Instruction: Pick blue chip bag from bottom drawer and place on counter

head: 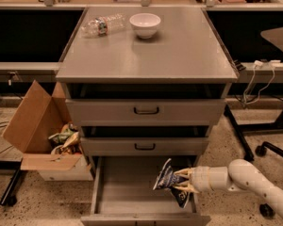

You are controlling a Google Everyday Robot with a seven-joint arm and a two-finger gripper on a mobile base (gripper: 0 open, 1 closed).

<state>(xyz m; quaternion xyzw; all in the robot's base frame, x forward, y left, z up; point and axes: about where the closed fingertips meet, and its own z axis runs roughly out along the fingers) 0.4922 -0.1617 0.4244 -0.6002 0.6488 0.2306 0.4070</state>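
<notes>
The blue chip bag (166,179) is a crinkled navy foil bag with white marks, held at the right side of the open bottom drawer (122,182), lifted clear of its grey floor. My gripper (183,180) reaches in from the right on a white arm and is shut on the bag's right edge, cream fingers above and below it. The counter (179,51) is the flat grey cabinet top above the three drawers.
A white bowl (145,24) and a clear plastic bottle (100,25) lie at the back of the counter. Two shallower drawers with dark handles (146,110) sit above. A cardboard box (42,135) with wrappers stands on the floor to the left. Chair legs (269,145) are at right.
</notes>
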